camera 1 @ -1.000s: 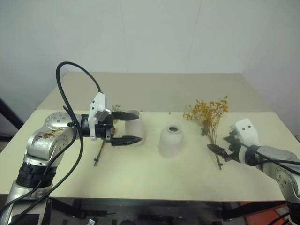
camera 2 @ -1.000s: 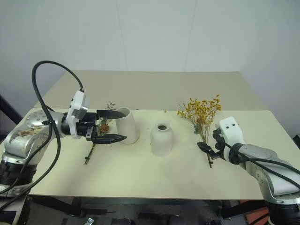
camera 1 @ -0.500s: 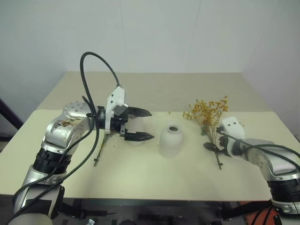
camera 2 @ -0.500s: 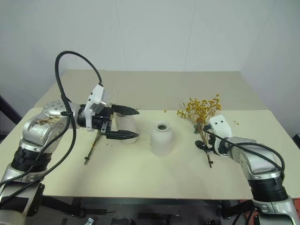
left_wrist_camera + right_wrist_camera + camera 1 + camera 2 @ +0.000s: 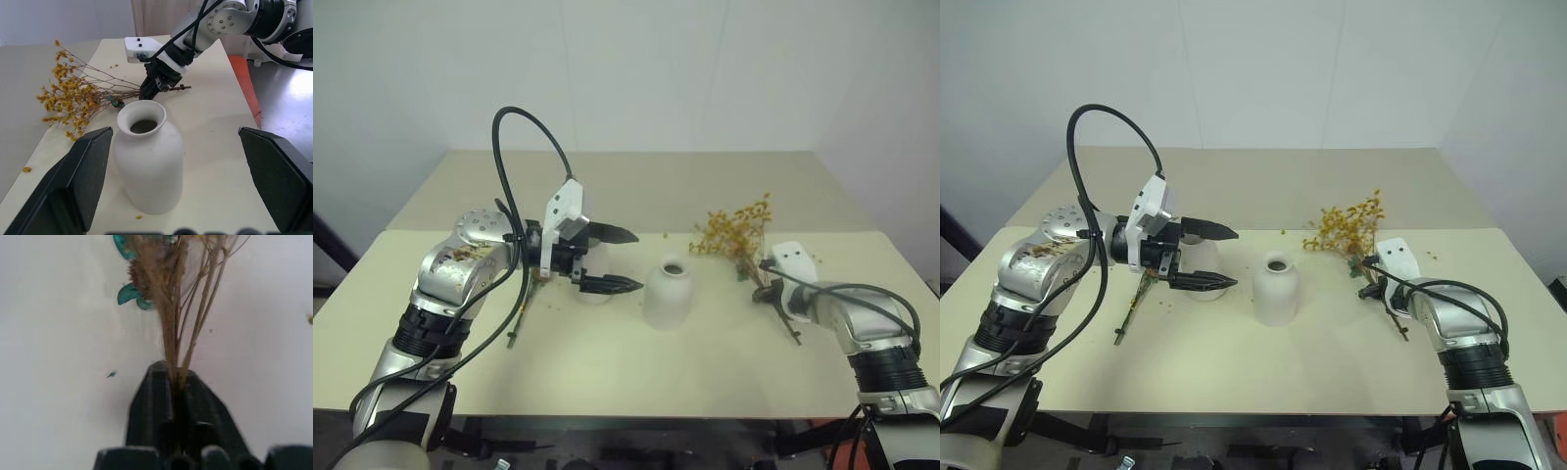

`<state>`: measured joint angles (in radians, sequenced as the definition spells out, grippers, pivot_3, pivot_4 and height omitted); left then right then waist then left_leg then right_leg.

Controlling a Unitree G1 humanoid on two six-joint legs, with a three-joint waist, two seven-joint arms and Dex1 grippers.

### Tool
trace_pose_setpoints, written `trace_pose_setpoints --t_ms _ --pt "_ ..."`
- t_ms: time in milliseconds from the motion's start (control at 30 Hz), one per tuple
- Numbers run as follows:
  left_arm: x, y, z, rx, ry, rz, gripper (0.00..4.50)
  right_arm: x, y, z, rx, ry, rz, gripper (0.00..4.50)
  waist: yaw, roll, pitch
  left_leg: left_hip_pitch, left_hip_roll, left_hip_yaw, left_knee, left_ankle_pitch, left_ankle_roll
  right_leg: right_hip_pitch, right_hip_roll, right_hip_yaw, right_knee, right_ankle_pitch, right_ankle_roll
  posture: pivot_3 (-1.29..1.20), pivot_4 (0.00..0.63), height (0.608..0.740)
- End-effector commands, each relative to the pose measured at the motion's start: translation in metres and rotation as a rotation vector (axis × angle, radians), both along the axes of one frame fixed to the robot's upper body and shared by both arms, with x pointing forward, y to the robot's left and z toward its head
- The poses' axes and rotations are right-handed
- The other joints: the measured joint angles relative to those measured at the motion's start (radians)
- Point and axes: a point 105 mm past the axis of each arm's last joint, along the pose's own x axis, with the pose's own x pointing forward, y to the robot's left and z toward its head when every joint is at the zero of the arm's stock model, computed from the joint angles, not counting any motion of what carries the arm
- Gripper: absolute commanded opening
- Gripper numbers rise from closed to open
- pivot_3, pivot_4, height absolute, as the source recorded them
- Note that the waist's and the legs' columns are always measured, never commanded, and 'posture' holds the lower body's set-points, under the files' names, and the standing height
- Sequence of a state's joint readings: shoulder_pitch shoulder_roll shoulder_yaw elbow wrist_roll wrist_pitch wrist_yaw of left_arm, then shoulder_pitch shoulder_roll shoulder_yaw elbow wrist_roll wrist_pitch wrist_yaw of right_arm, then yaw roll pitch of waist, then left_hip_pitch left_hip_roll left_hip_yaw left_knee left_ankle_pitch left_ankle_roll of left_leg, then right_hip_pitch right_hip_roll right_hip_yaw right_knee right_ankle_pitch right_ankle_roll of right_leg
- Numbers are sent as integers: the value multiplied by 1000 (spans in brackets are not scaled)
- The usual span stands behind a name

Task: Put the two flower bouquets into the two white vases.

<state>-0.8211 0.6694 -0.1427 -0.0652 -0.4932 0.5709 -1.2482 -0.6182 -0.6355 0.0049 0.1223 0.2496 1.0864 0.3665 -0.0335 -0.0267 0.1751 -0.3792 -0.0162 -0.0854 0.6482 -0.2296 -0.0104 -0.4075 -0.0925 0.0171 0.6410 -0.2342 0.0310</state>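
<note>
The bushy yellow-orange bouquet (image 5: 736,231) lies at the right of the table. My right gripper (image 5: 767,292) is shut on its stems (image 5: 175,333) near their lower end, and the blooms point away from me. The shorter round white vase (image 5: 668,295) stands mid-table. My left gripper (image 5: 637,261) hovers open just left of it and points at it. In the left wrist view the round vase (image 5: 147,159) stands between the wide-apart fingers (image 5: 80,181). The taller white vase (image 5: 1201,266) is partly hidden behind the left gripper. The slim sprig bunch (image 5: 523,307) lies flat at the left.
The cream table (image 5: 607,372) has its front edge close to me and a seam across the back. A few yellow crumbs (image 5: 25,169) lie scattered around the vases. A black cable (image 5: 524,132) loops above my left arm.
My right gripper has reached forward and shut on the yellow bouquet's stems, and the blooms have shifted a little. My left gripper swung from around the tall vase toward the round vase, then held still.
</note>
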Motion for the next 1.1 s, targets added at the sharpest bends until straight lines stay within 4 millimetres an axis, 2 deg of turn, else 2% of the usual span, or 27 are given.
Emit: trace_pose_setpoints --t_ms 33,133,233,333,467,600,800,1100 --pt "0 1 10 -5 -52 1 4500 10 -5 27 70 -112 -72 27 -6 0 0 0 0 0 0 0 0 0 0 0 0 0 0 0 150 740" --pt "2 4 10 -6 -54 18 4500 16 -8 59 194 -271 -140 27 -10 0 0 -1 0 0 0 0 0 -1 0 1 1 1 -1 0 150 740" --pt "3 8 8 -1 -48 32 4500 11 -2 107 376 -542 -141 27 -9 0 0 -4 0 0 0 0 0 -5 0 1 2 1 -2 0 150 740" --pt "4 10 6 1 -38 39 4500 -7 16 147 500 -774 -31 27 -11 0 0 -11 0 0 1 0 0 -15 0 2 6 1 -2 0 150 740" --pt "4 10 5 4 -32 37 4500 -33 53 172 535 -927 167 27 -10 1 0 -10 0 0 1 0 0 -14 0 2 7 2 -2 0 150 740" --pt "5 9 4 10 -26 30 4500 -51 86 183 575 -1012 305 27 -14 1 0 -9 0 0 2 0 0 -14 0 2 8 2 -2 0 150 740" --pt "5 5 2 14 -21 14 4500 -56 127 184 591 -1090 406 27 -13 1 0 -9 0 0 2 0 0 -14 0 2 8 2 -2 0 150 740" --pt "5 4 3 19 -30 4 4500 -65 164 181 652 -1146 475 27 -12 1 0 -9 0 0 2 0 0 -14 0 2 8 2 -2 0 150 740"
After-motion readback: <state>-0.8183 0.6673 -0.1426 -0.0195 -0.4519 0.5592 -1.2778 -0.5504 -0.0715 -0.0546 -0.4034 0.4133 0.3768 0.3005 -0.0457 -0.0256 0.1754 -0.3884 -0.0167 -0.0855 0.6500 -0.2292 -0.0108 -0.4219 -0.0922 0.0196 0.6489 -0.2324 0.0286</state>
